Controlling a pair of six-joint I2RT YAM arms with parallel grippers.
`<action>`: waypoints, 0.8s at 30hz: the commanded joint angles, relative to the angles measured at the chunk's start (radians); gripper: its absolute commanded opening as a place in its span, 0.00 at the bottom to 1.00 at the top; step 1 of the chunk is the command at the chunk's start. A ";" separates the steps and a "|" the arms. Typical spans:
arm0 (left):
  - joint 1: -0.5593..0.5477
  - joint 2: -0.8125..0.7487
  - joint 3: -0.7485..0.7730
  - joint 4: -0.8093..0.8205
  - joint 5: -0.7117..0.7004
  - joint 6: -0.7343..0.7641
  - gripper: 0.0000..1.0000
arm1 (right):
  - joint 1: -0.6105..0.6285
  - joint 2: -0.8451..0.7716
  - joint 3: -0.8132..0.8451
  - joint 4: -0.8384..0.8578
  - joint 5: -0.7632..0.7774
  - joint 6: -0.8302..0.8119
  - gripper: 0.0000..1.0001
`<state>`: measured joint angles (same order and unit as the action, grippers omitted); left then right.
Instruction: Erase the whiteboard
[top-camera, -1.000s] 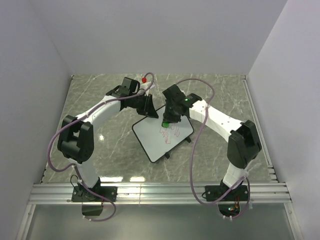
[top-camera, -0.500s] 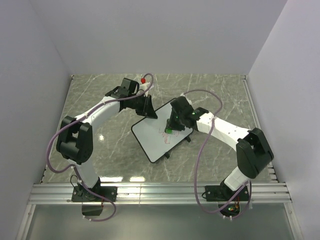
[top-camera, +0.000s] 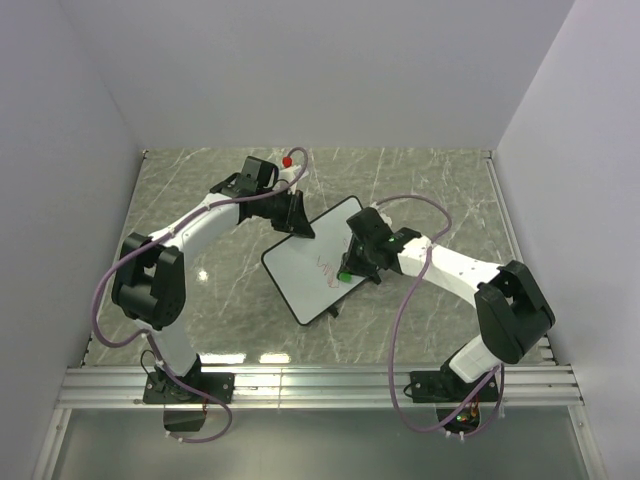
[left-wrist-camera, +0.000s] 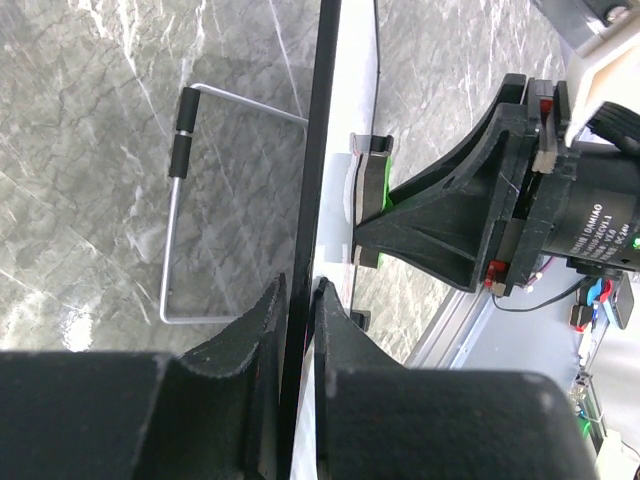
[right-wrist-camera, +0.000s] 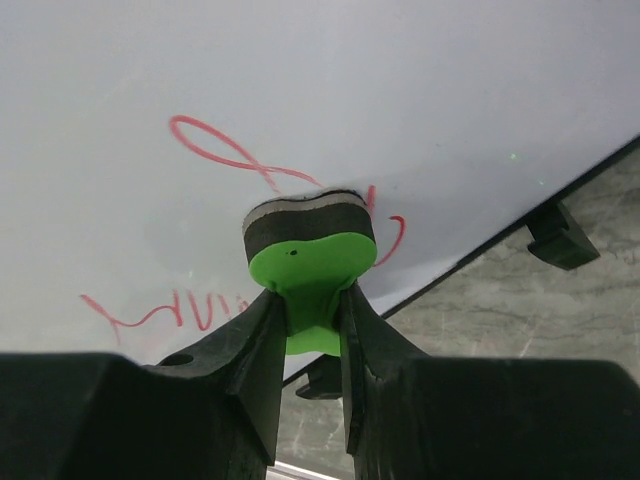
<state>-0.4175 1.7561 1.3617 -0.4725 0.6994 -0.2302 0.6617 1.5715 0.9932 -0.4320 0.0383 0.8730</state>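
On whiteboard (right-wrist-camera: 420, 90): red scribbles (right-wrist-camera: 225, 148) illegible; right tool (right-wrist-camera: 311, 300) pinches eraser (right-wrist-camera: 310, 258).

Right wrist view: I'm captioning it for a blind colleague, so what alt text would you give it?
The right tool grips a green eraser, its dark felt pad against the whiteboard amid red scribbles. Beyond the board's black lower edge lies the grey marble table.

The right gripper (right-wrist-camera: 309, 301) has slid the eraser (right-wrist-camera: 310, 250) nearer across the whiteboard (top-camera: 296, 276); fewer red scribbles (top-camera: 326, 266) show.
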 joint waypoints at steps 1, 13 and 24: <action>-0.018 -0.047 0.002 -0.058 -0.155 0.000 0.00 | -0.026 0.088 -0.059 -0.059 0.077 0.050 0.00; -0.046 -0.055 -0.001 -0.068 -0.192 0.009 0.00 | -0.093 0.139 0.045 -0.079 0.009 0.098 0.00; -0.070 -0.035 0.002 -0.066 -0.175 0.019 0.00 | -0.096 0.196 0.425 -0.145 0.012 0.090 0.00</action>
<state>-0.4629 1.7176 1.3636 -0.4519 0.6098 -0.2344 0.5697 1.7485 1.2873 -0.7883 0.0319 0.9340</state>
